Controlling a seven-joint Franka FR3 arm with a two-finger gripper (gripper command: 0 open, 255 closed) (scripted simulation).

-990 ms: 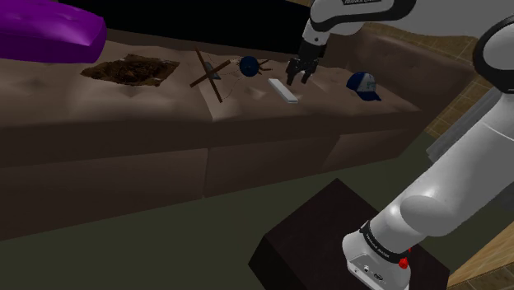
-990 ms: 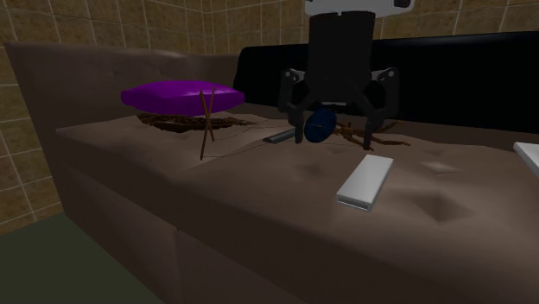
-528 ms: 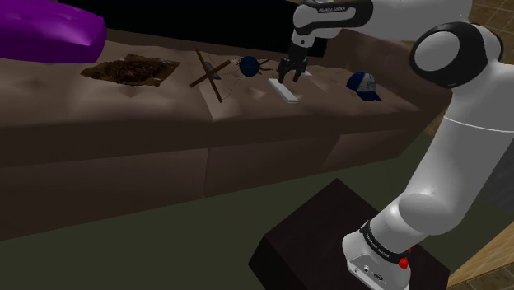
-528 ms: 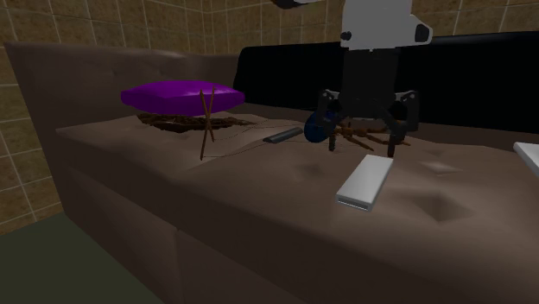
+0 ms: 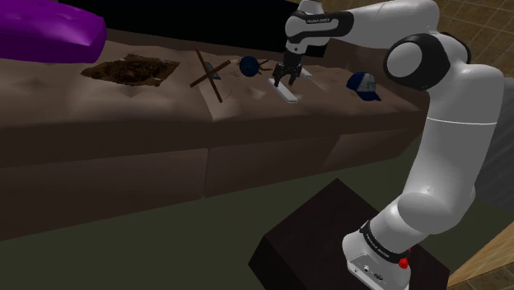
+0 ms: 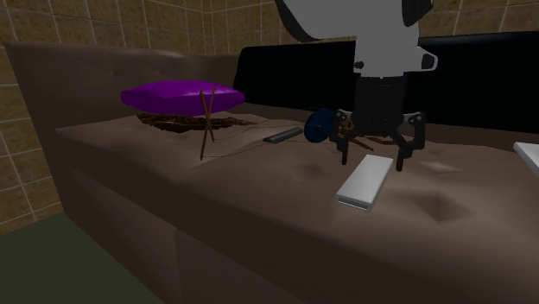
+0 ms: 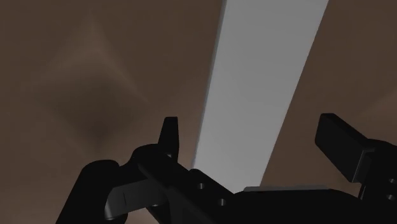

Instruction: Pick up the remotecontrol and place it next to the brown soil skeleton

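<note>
Remote: the pale flat remote [image 5: 286, 91] is laid on the sofa seat [image 5: 123, 115], well apart from the brown soil patch [image 5: 130, 70].
Hand: the hand [image 6: 372, 162] is held spread open just over the remote, which is not grasped.
Handling: the remote is judged light, stiff and smooth, and best clasped across its narrow width, mid-length.

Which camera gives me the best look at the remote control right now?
The second exterior view: the whole pale remote control lies flat on the couch, the open gripper above its far end. The wrist view shows a strip of it between the fingers, ends cut off. The shoulder view shows it far off, under the gripper.
</note>
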